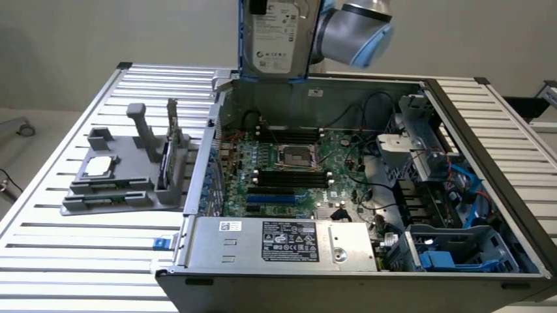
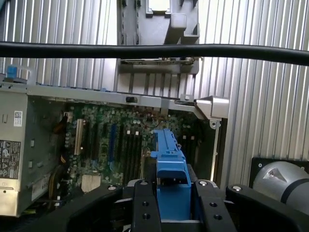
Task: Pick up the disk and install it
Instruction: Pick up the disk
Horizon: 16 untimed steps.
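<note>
The open computer case (image 1: pixel 348 290) lies below the disk (image 1: pixel 276 39), which hangs upright above the case's far wall, well apart from the drive cage (image 1: pixel 452 251) at the exterior view's right. The gripper (image 2: pixel 174 203) has its fingers part-closed on the disk's blue carrier (image 2: pixel 170 159). The carry probably goes best unhurried, with the disk square and clear of the cables (image 1: pixel 374 104).

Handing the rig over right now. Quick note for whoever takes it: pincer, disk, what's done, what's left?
Pincer: part-closed on the disk, holding its blue frame.
Disk: in the air, upright, label facing the exterior view, above the far wall of the open computer case.
Case: lies open on the slatted table, mainboard exposed.
Done: disk picked up and lifted.
Left: the install. The disk is not yet in the case.
</note>
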Tool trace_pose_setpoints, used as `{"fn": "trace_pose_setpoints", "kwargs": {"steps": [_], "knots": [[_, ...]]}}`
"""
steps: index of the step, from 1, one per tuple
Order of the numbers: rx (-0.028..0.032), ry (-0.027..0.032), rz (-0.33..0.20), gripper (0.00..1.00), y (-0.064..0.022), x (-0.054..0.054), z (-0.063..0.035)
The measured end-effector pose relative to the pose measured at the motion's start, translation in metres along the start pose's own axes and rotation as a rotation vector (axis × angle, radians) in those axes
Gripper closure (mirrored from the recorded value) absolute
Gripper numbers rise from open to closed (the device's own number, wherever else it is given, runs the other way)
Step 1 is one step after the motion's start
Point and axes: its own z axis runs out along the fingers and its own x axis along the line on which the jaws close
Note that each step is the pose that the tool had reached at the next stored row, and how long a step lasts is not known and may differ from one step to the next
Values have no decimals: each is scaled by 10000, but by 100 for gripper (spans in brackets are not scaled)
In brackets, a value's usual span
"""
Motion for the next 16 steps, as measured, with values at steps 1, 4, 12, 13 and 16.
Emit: {"fn": "trace_pose_setpoints", "kwargs": {"steps": [1, 4, 12, 13, 16], "knots": [[0, -2, 0, 67, -34, 20, -3], [1, -15, -1, 67, -129, 83, -12], [4, -50, -3, 67, -335, 259, -35], [5, -55, -4, 67, -360, 281, -38], [5, -65, -5, 67, -438, 348, -47]]}}
